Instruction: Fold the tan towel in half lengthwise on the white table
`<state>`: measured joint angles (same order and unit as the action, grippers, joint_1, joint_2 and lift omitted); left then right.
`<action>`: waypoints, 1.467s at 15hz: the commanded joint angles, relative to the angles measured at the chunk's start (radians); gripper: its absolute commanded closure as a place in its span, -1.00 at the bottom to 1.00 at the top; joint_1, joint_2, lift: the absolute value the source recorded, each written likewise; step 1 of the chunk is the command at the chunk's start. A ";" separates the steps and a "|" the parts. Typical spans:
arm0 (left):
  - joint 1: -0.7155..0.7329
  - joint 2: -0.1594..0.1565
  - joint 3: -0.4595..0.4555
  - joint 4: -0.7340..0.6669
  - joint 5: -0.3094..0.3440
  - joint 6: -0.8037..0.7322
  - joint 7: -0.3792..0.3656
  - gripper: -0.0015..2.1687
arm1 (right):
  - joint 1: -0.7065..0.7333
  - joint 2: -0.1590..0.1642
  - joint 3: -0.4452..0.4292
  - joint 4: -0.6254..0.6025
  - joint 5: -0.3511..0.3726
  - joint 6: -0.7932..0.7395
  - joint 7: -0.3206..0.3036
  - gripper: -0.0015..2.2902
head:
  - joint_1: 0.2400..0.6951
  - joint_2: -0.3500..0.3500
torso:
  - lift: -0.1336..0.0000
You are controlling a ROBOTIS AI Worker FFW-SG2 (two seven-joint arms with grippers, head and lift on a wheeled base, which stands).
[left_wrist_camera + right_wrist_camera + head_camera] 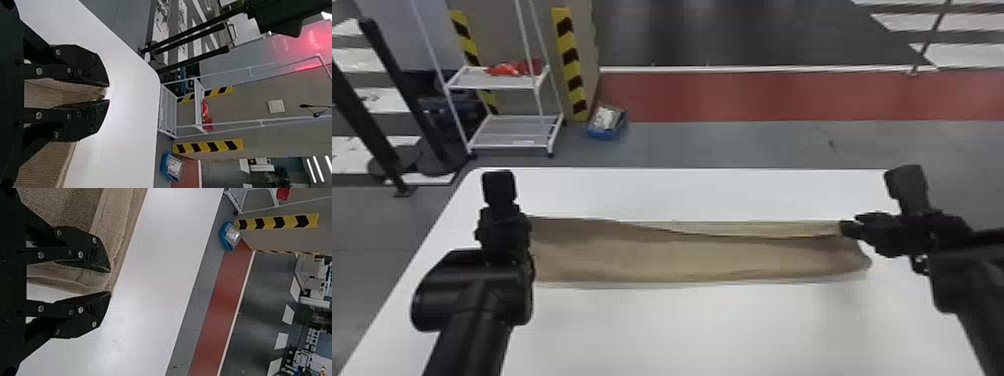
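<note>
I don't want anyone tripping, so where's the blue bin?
In the head view, the blue bin sits on the floor beyond the white table, left of centre, beside the yellow-and-black striped post.

One tan towel (682,260) is lying on one white bench (707,330), and two tools are showing: one left tool (506,232), one right tool (850,229). The head view is showing two striped strips (570,62), one rack (507,146) and one blue bin (604,135).

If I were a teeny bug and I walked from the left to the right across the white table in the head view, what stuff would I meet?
The robot's left arm → the tan towel → the robot's right arm.
</note>
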<state>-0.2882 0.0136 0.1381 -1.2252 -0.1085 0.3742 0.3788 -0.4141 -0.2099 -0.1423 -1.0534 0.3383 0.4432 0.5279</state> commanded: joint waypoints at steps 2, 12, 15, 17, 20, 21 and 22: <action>0.012 0.011 -0.003 0.006 -0.017 -0.065 -0.008 -0.98 | 0.031 -0.009 -0.029 -0.027 -0.021 -0.011 0.000 -0.96 | 1.00 0.06 | 0.15; 0.167 0.017 0.035 -0.103 -0.002 -0.237 -0.008 -0.98 | 0.123 -0.045 -0.080 -0.094 -0.084 -0.192 -0.074 -0.94 | 1.00 -0.04 | 0.15; 0.221 0.017 0.078 -0.183 0.116 -0.237 -0.092 -0.97 | 0.139 -0.042 -0.072 -0.099 -0.102 -0.177 -0.074 -0.94 | 1.00 -0.01 | 0.15; 0.221 0.017 0.109 -0.186 0.161 -0.231 -0.144 -0.97 | 0.144 -0.039 -0.072 -0.094 -0.108 -0.165 -0.071 -0.91 | 1.00 0.01 | 0.15; 0.219 0.026 0.155 -0.180 0.237 -0.209 -0.251 -0.97 | 0.126 -0.043 -0.077 -0.050 -0.159 -0.143 -0.031 -0.77 | 1.00 0.03 | 0.15; 0.219 0.032 0.155 -0.177 0.239 -0.209 -0.271 -0.97 | 0.116 -0.040 -0.071 -0.022 -0.159 -0.149 -0.031 -0.75 | 1.00 0.05 | 0.15; 0.221 0.032 0.155 -0.177 0.239 -0.212 -0.290 -0.97 | 0.103 -0.037 -0.066 0.007 -0.159 -0.155 -0.029 -0.75 | 1.00 0.06 | 0.15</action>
<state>-0.0681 0.0430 0.2909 -1.4040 0.1250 0.1633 0.1006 -0.2938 -0.2519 -0.2148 -1.0868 0.1815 0.2941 0.4983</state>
